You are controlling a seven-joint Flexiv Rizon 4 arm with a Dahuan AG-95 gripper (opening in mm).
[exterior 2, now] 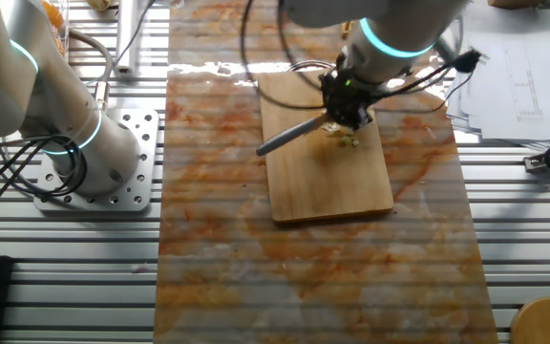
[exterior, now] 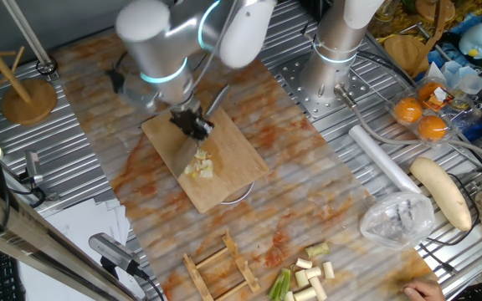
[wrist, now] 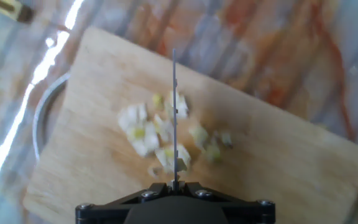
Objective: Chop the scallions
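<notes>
wood board point(exterior: 224, 163) on marbled mat point(exterior: 308, 192)

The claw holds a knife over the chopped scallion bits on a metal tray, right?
Not quite. The claw holds the knife over the chopped scallion bits, but they lie on a wooden cutting board, not a metal tray. The hand view shows it.

glossy white arm point(exterior: 161, 38), glowing cyan ring, black claw point(exterior: 192, 124)

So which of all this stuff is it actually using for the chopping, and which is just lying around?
In use:
gripper
knife
chopped scallions
cutting board

Lying about:
uncut scallion segments
white radish
oranges
plastic bag
wooden rack
wooden stand
</notes>
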